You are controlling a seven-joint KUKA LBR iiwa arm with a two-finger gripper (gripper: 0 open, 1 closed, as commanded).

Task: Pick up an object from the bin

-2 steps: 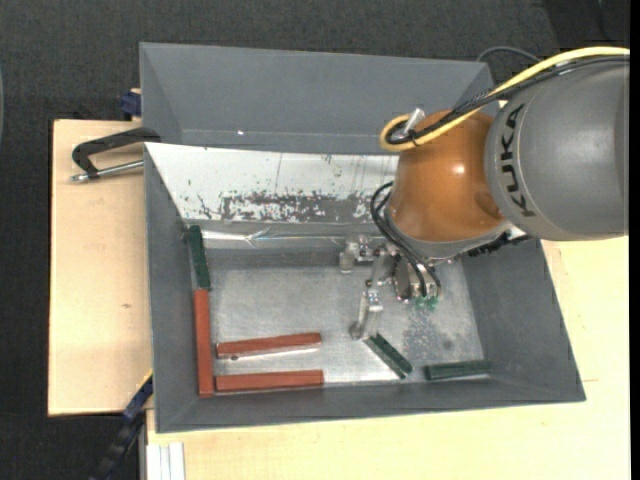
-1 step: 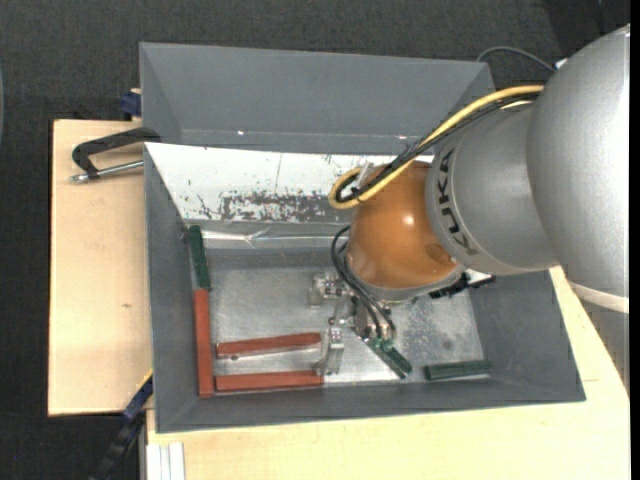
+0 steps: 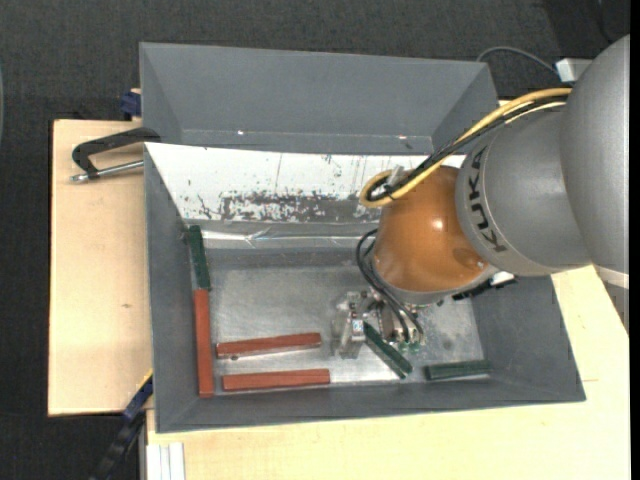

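Seemingly the pincer [image 3: 373, 330] is hovering over a slanted green stick [image 3: 391, 354] toward the bin's [image 3: 165, 318] near right corner; whether it is gripping, I cannot tell; caught off-centre, the stick risks pivoting loose.

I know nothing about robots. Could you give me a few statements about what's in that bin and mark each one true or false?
1. Two red-brown sticks lie side by side on the floor of the bin, left of the gripper. True.
2. The gripper is over the bin's far left corner. False: it is right of the middle, at a slanting dark green stick.
3. A third red-brown stick lies along the left wall. True.
4. A yellow ball sits in the bin. False: what lies there is sticks, red-brown and dark green.
5. Another dark green stick lies near the front right. True.
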